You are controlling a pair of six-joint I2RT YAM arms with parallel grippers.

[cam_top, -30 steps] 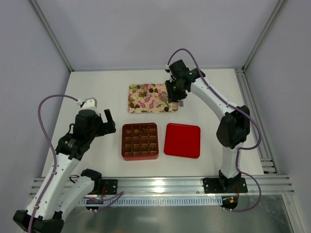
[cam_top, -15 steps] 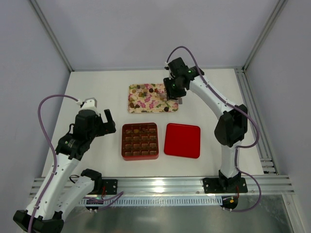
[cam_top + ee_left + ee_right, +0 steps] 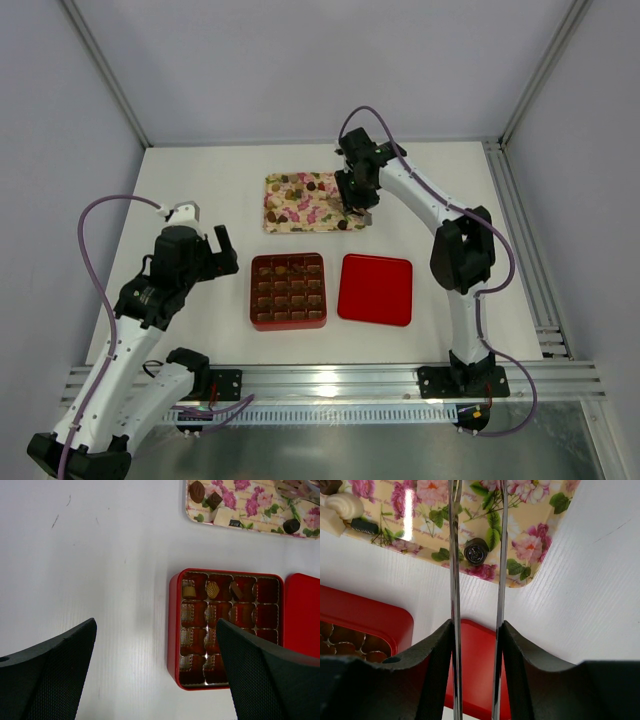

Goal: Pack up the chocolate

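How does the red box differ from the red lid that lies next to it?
The red box has a grid of cells inside; the red lid is plain and smooth. The red box holds chocolates in its far row; the red lid carries nothing. Both are red, squarish and round-cornered, and they lie flat side by side.

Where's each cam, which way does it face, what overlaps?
Top external: fixed above and behind, looking down on table; left arm and right arm show.
Left wrist: on left gripper, facing down on red box; open fingers frame it.
Right wrist: on right gripper, looking along tongs at floral tray; fingers pinch them.
Shared: floral tray, red box, all three.
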